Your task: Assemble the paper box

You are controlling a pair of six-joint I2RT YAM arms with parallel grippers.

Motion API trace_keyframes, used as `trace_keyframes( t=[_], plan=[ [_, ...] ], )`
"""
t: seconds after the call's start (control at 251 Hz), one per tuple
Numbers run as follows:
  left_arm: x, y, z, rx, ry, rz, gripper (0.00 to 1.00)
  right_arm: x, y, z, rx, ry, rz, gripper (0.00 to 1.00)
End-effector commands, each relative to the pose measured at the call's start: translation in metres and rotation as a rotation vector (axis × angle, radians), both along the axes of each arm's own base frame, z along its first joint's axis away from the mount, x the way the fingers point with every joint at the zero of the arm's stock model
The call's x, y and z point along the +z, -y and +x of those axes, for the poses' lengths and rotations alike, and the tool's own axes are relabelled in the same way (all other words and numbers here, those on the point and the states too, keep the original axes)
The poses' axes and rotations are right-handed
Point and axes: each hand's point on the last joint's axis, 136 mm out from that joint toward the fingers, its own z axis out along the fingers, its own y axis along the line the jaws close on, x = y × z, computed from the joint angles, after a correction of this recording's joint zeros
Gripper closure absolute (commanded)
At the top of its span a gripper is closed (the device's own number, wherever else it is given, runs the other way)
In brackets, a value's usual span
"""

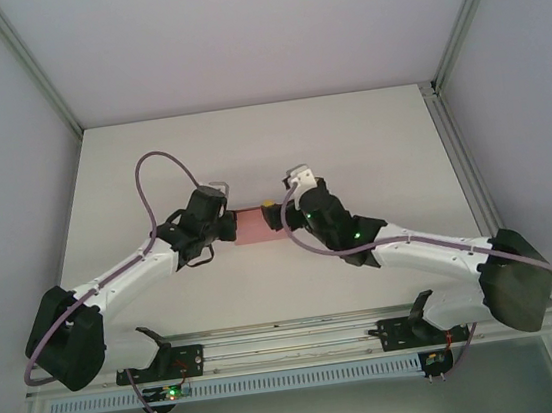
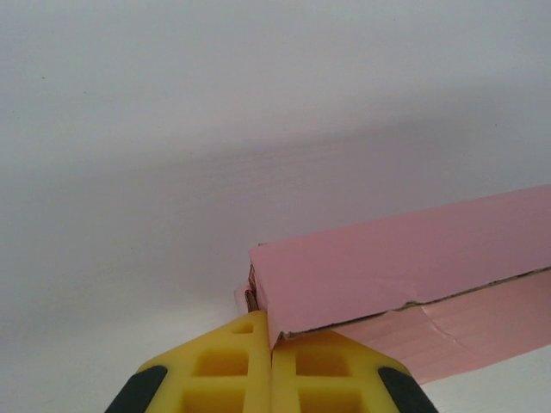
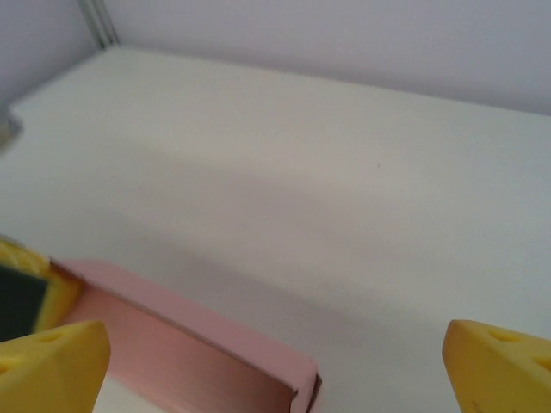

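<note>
Paper box [image 1: 253,225] is held up over mid-counter [image 1: 348,137], between the two arms. Left fingers [image 2: 225,372] look pressed together on its near corner. Right fingers [image 3: 52,366] are wide apart, straddling the other end. I'd hold that left pinch firm and bring the right in slow and square, so the thin card folds on its crease instead of buckling.
</note>
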Motion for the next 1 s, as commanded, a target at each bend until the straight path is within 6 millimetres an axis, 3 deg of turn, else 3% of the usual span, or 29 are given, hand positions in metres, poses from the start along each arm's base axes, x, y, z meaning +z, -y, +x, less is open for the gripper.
trace_keyframes(
  t=[0.0,0.136,0.215,0.335,0.587,0.686,0.814,0.994],
  plan=[
    [-0.066,-0.027,-0.052,-0.042,-0.240,0.174,1.00,-0.004,0.008,0.023,-0.081,-0.104,0.150,0.02],
    [-0.064,-0.027,-0.051,-0.039,-0.218,0.173,1.00,-0.032,-0.002,0.039,-0.058,-0.232,0.155,0.02],
    [-0.061,-0.026,-0.052,-0.041,-0.207,0.162,1.00,-0.053,0.000,0.038,-0.073,-0.281,0.141,0.09],
    [-0.058,-0.026,-0.052,-0.042,-0.192,0.154,1.00,-0.083,0.010,0.026,-0.094,-0.335,0.094,0.23],
    [-0.056,-0.015,-0.057,-0.101,-0.204,0.109,0.89,-0.148,0.033,0.002,-0.153,-0.406,-0.025,0.31],
    [-0.050,-0.005,-0.064,-0.138,-0.232,0.056,0.75,-0.159,0.035,0.000,-0.161,-0.404,-0.050,0.32],
    [-0.038,-0.006,-0.080,-0.173,-0.283,0.052,0.45,-0.157,0.033,0.001,-0.164,-0.381,-0.067,0.35],
    [-0.010,-0.006,-0.079,-0.109,-0.261,-0.009,0.21,-0.163,0.033,0.001,-0.185,-0.411,-0.075,0.38]
  ],
)
